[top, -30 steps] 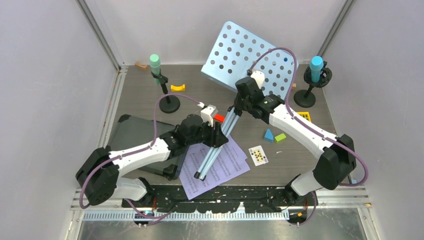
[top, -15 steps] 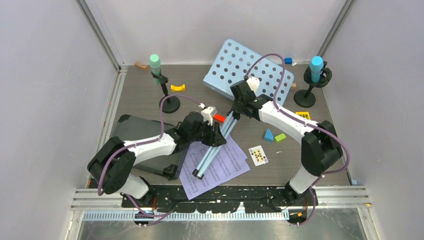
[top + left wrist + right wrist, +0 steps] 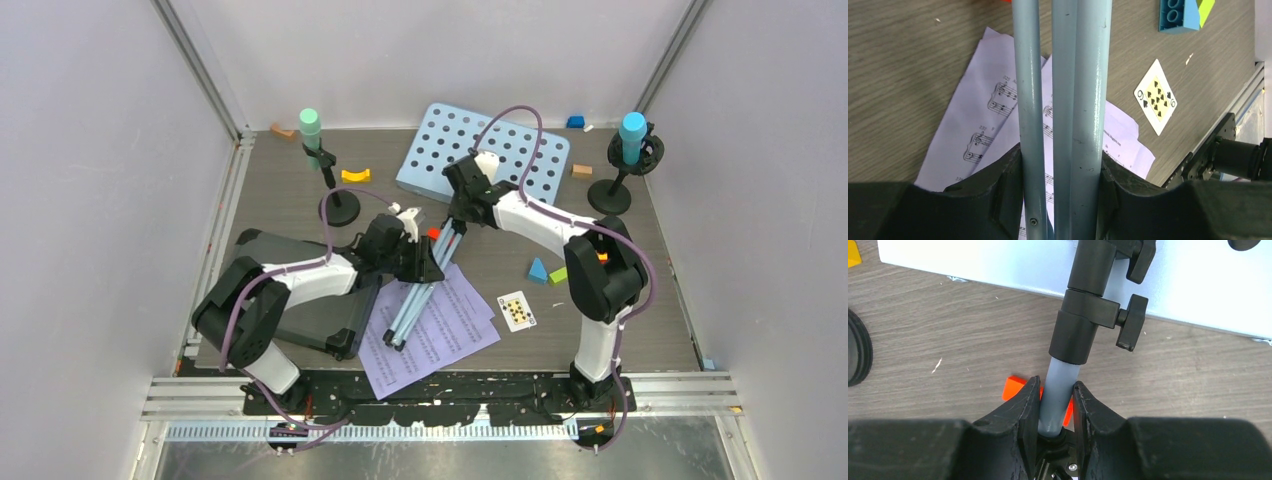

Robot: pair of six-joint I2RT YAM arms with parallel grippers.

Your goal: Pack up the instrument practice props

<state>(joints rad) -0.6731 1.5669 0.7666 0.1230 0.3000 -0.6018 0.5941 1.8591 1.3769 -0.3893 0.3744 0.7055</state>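
Looking past your left gripper, clamped on the smooth pale blue tripod legs, you lose much of the lilac sheet-music pages beneath. Your right gripper pinches the round pole under a matte black collar, half hiding an orange block. The perforated music rack lies at the table's twelve o'clock.

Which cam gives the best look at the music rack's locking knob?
Right wrist: the black locking knob sits unobstructed, just beyond the right gripper clamped on the tube. Top external loses it under the right arm. Left wrist shows only the folded legs in the left gripper.
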